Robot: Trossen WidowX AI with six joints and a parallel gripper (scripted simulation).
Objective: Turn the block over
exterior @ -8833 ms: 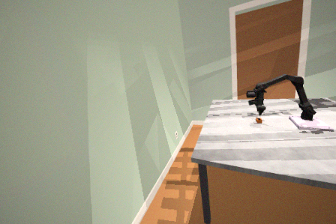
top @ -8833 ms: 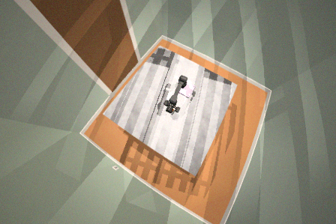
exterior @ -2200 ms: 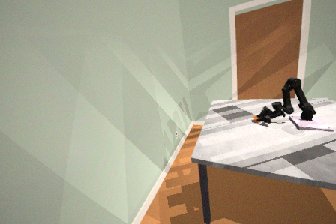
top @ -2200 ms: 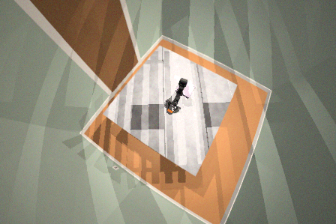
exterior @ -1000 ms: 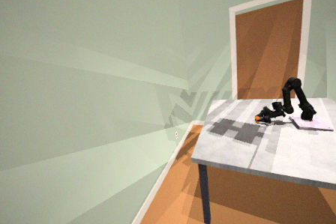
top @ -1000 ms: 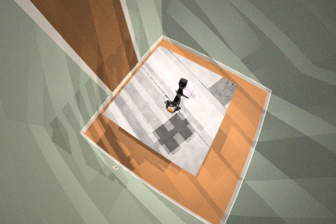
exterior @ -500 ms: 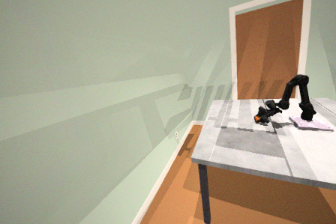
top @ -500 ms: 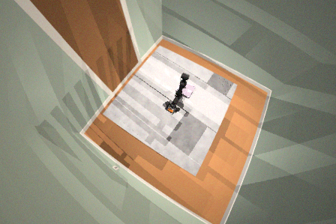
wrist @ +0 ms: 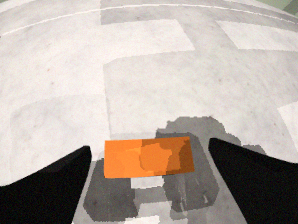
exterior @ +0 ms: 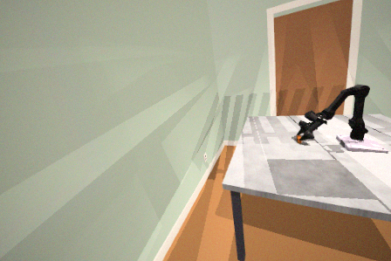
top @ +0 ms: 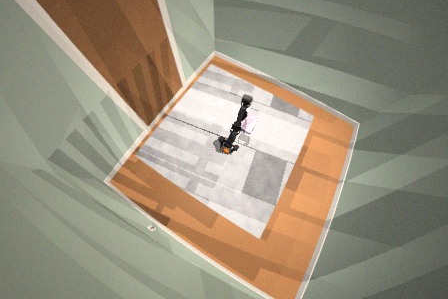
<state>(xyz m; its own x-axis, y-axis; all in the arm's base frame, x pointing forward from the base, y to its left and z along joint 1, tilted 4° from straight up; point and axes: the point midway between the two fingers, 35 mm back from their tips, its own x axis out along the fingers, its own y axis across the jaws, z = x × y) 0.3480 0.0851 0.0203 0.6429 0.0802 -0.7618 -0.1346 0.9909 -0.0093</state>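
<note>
The orange block [top: 226, 151] [exterior: 299, 139] [wrist: 127, 159] lies on the table [top: 265, 178] [exterior: 323, 177] [wrist: 55, 70], its long side running across the wrist view. The faces that show are plain orange, partly shaded; no dark mark shows, and its underside is hidden. My gripper [top: 229, 148] [wrist: 151, 148] is open, tilted steeply down at the block. In the wrist view one black finger stands on each side of the block, with a gap on both sides. In the exterior view the fingers are small and close beside the block.
The arm's base stands at a thin pale pink plate [top: 251, 123] [exterior: 371, 144] on the table. Patchy shadows fall across the tabletop, around the block too. The table's near edge [exterior: 305, 201] shows in the exterior view. A brown door [top: 95, 18] [exterior: 312, 55] is in the wall behind.
</note>
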